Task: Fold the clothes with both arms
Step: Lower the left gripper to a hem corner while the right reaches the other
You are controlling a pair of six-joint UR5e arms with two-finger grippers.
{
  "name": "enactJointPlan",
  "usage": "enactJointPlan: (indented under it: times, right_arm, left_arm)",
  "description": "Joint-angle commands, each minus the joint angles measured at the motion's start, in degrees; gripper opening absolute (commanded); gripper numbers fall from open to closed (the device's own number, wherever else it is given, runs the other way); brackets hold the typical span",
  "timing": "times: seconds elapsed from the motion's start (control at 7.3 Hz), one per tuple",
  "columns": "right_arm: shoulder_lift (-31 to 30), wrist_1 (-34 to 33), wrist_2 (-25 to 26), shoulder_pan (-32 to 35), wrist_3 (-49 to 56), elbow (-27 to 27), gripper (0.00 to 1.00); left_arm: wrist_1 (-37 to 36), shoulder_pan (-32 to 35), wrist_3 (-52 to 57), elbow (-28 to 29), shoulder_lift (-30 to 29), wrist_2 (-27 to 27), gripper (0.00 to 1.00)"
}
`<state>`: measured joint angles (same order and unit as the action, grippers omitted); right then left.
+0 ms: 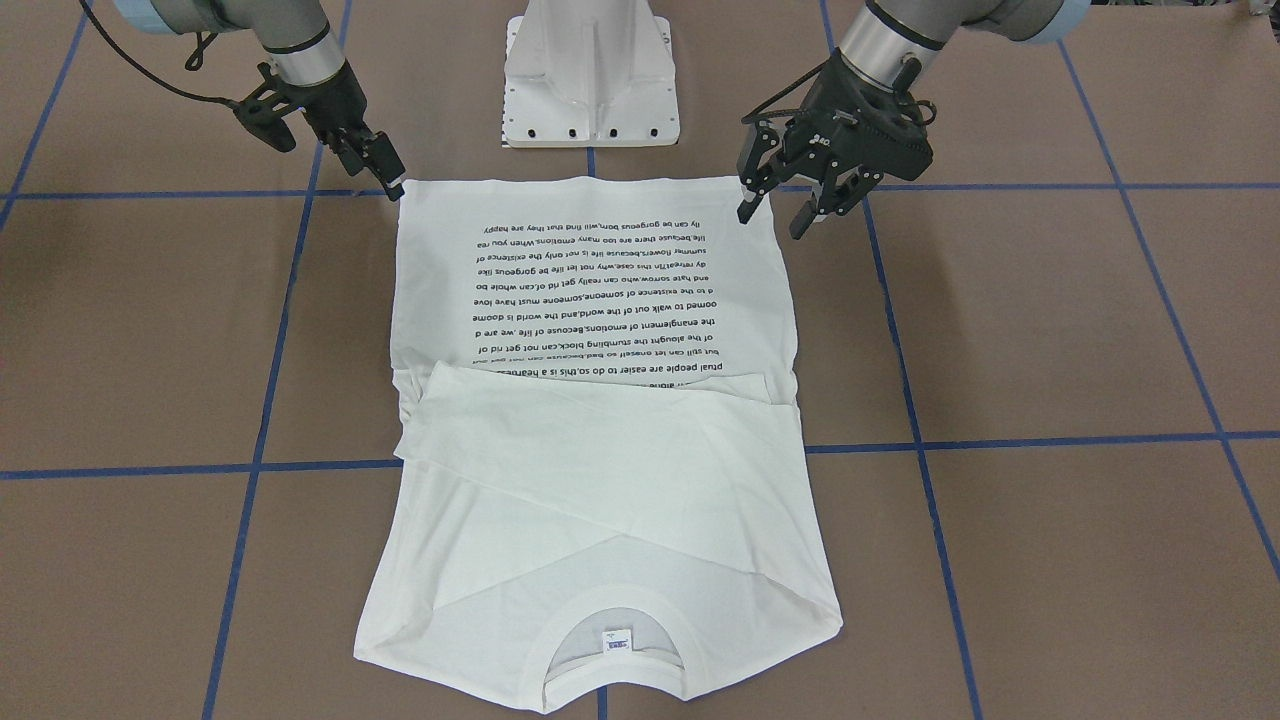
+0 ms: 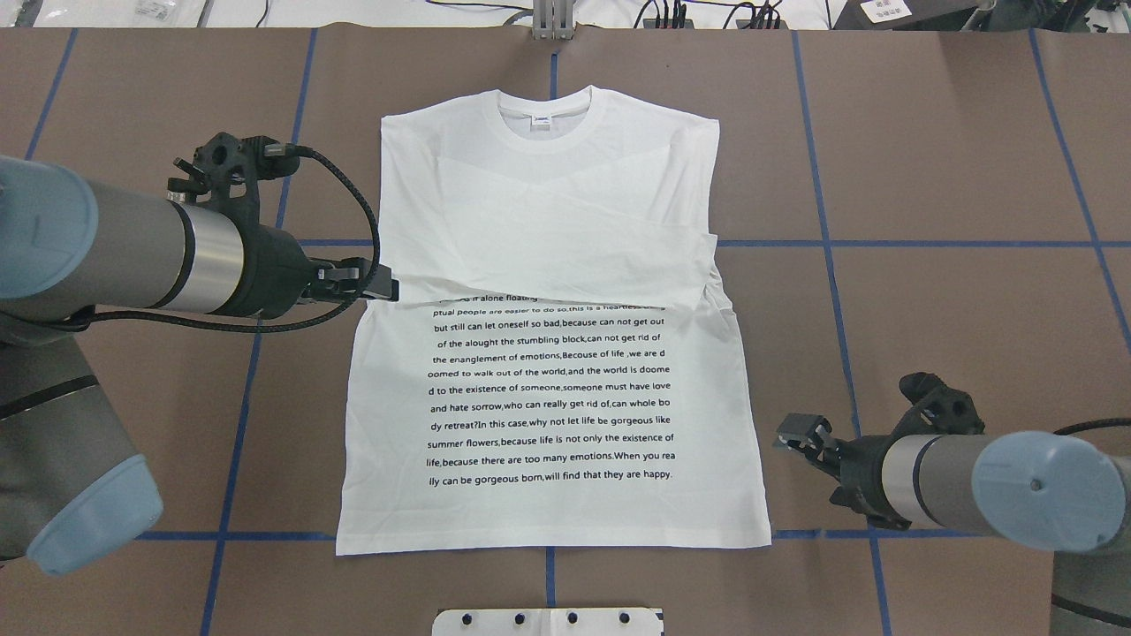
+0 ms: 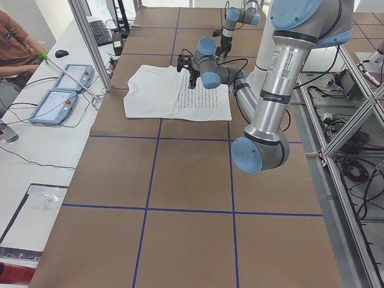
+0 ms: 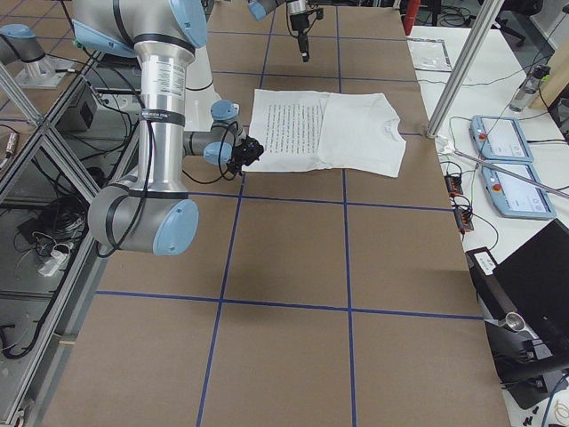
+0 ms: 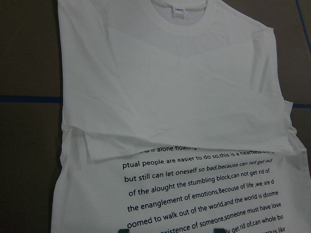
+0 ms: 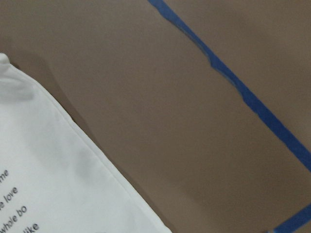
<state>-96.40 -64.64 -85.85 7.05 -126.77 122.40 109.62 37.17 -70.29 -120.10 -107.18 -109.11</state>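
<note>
The white long-sleeved T-shirt (image 1: 600, 470) lies flat on the brown table, print side up, collar (image 2: 546, 110) away from the robot. Both sleeves are folded in across the chest and cover the top text lines (image 2: 548, 389). My left gripper (image 1: 772, 222) is open and empty and hovers well above the shirt's left side; in the overhead view it (image 2: 384, 287) sits over the folded sleeve's edge. Its wrist view looks down on the shirt (image 5: 170, 97). My right gripper (image 2: 791, 433) is low, just off the shirt's right edge near the hem (image 6: 48, 184). It looks open and holds nothing.
The white pedestal base (image 1: 590, 80) stands just behind the hem. Blue tape lines (image 2: 826, 243) cross the brown table. An operator and two teach pendants (image 3: 63, 90) are beyond the table's far edge, next to a metal post (image 3: 93, 42).
</note>
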Motion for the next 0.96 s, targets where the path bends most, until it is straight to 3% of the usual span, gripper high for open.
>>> enactJointPlan:
  times: [0.0,0.27,0.55,0.82]
  right_arm:
    - [3.92,-6.17,1.92,-3.53,-2.15,-0.15,0.96]
    - [10.16,-14.43,2.18,-3.97,-2.07,-1.72,0.92]
    - [10.27,-15.61,2.18,-3.71,-2.07,-1.73,0.78]
    - [9.92,-15.78,2.36,-3.45,-2.07,-1.73,0.77]
  left_arm:
    - [-0.02,-0.34,-0.2,-0.13,0.22,0.03,0.7]
    - [-0.02,-0.51,-0.2,-0.13,0.48,0.12,0.71]
    - [-0.02,-0.52,-0.2,-0.05,0.66,0.12,0.71]
    - [-0.02,-0.52,-0.28,-0.13,1.01,0.21,0.72]
